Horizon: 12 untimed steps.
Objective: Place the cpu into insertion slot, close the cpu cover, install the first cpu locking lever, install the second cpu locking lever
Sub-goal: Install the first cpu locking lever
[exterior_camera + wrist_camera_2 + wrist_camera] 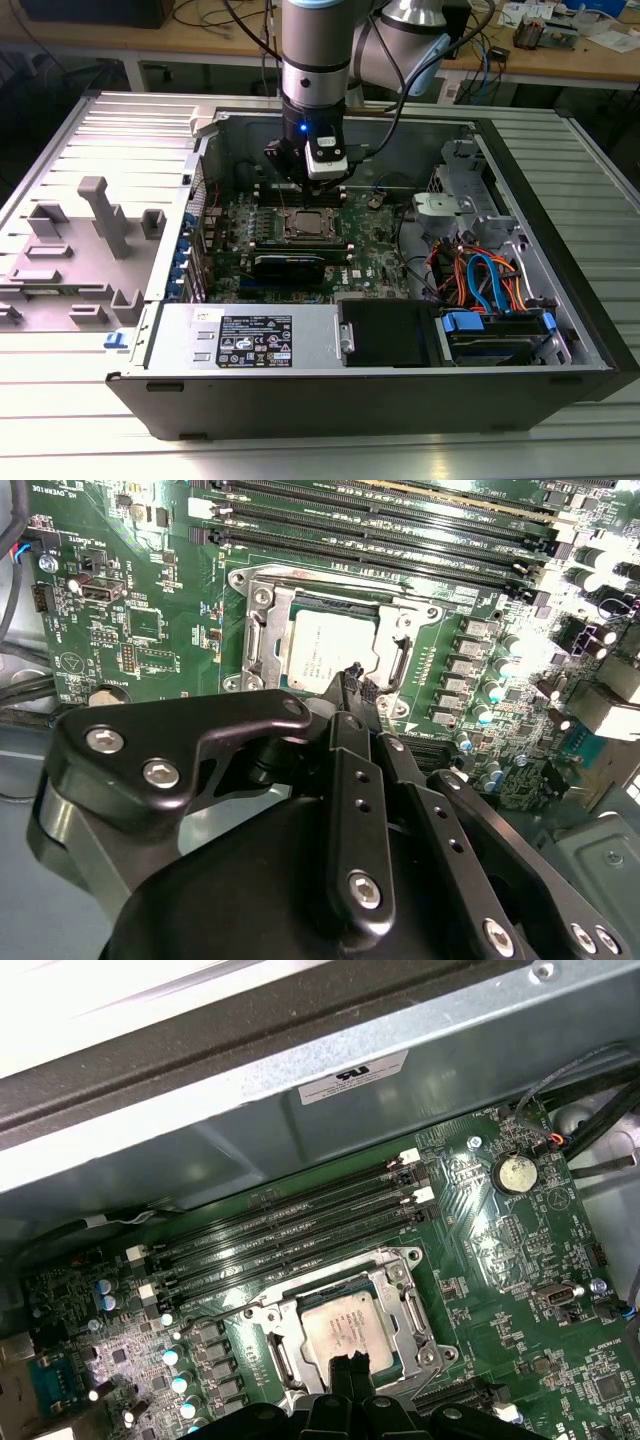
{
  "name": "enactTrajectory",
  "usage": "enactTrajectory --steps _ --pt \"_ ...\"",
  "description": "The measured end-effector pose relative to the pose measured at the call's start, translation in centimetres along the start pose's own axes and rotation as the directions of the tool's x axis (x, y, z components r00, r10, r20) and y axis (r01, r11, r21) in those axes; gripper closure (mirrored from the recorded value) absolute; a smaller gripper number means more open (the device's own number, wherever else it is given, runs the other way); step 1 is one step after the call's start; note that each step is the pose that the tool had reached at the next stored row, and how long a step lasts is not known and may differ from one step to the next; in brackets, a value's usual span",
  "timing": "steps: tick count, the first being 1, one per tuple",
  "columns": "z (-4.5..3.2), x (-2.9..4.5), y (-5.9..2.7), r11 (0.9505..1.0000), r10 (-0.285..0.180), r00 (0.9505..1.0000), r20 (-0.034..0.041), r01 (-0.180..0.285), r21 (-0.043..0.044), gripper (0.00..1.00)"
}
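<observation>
The black metal two-finger gripper [357, 687] has its tips pinched together with nothing between them, hovering just over the near edge of the socket in both wrist views. So it's working as a poker here, not a grabber.

The cpu [325, 650], a small flat square chip with a dull silvery brushed top, already sits in the insertion slot [262, 596], the square socket with the silvery screwed-down rim. The cpu cover [350, 604], a thin stamped silvery frame with a big window, looks to be lying down around the chip. I can't tell whether the wire levers are latched, so my guess is we're at the cover/lever stage.

Tips for doing this bit well, imo:
- push only on the steel frame or lever, never on the chip's lid
- go straight down and slow, because that sheet metal is springy and smooth, and closed tips can skate off it
- mind the neighbours

Those neighbours are the long black plastic memory slots [290, 1230] just beyond the socket, and a row of little shiny capacitor cans [480, 690] beside it. All of this sits on the glossy green motherboard [150, 630], inside the open grey sheet-metal case [380, 400].
</observation>
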<state>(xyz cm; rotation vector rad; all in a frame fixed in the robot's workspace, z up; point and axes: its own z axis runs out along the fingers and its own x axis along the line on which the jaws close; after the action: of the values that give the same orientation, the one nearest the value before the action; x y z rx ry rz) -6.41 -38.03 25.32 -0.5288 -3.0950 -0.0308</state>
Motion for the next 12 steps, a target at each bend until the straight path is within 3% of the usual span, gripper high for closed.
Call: enactTrajectory --steps 7,12 --pt "0.00 0.00 0.00 0.9959 -0.090 0.9959 -0.0017 0.090 0.0004 0.89" --pt "0.00 0.00 0.00 0.9957 -0.093 0.9957 -0.0018 0.093 0.0004 0.89"
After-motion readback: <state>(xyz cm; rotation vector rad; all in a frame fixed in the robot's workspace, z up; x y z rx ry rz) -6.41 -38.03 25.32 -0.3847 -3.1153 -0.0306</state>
